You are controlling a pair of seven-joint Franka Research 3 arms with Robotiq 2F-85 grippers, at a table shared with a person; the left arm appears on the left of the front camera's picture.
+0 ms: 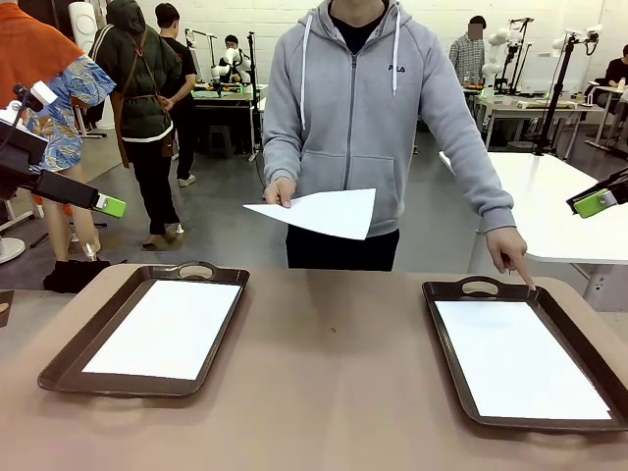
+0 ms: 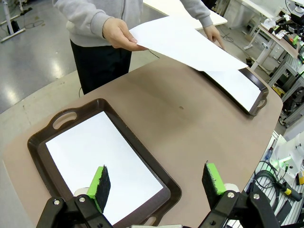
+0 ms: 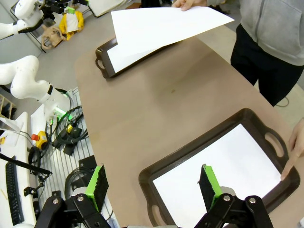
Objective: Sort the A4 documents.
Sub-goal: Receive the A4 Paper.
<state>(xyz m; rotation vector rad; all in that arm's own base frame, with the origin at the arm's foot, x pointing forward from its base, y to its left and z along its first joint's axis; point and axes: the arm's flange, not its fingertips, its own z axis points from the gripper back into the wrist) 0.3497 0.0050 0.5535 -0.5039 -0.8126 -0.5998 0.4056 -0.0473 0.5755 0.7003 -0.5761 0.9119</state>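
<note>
One "FILA" logo on the person's grey hoodie (image 1: 373,88)

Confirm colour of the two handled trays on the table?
Dark brown, both the left tray and the right tray; clearest in the front view.

Robotics lab/workshop: grey concrete floor (image 1: 221,211), white work tables (image 1: 549,201) w/ more robot rigs on stands (image 1: 564,74), cable bundles (image 3: 66,130) beside the table, people at benches in bkgd.

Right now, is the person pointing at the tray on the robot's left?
No, the person's finger touches the right tray; the other hand holds a sheet.
</note>
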